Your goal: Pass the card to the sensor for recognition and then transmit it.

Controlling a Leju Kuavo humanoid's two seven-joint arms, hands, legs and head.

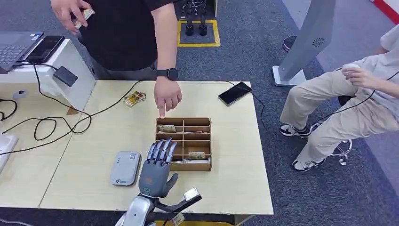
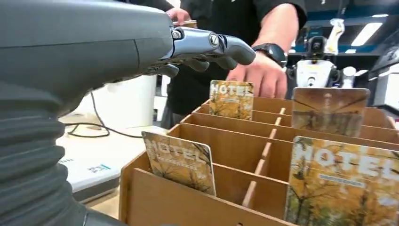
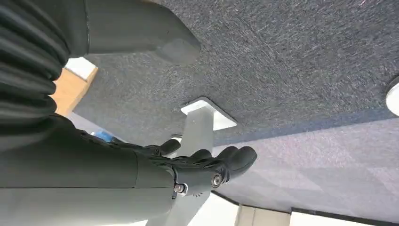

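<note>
A wooden divider box (image 1: pixel 183 143) stands mid-table with hotel cards upright in its slots, one at the back left (image 1: pixel 166 128) and one at the front (image 1: pixel 196 154). My left hand (image 1: pixel 156 165) hovers at the box's near left corner, fingers stretched out and holding nothing. Close up, the left hand (image 2: pixel 207 47) reaches over the slots above a HOTEL card (image 2: pixel 181 161); further cards (image 2: pixel 231 99) stand behind. The grey sensor (image 1: pixel 126 168) lies flat just left of my hand. My right hand (image 3: pixel 207 165) hangs over the carpet, holding nothing.
A person's hand (image 1: pixel 167 96) points down at the box's back left slot; their other hand holds a card (image 1: pixel 83 18). Loose cards (image 1: pixel 134 98) and a phone (image 1: pixel 235 93) lie at the table's far side. Cables trail left. Another person sits at the right.
</note>
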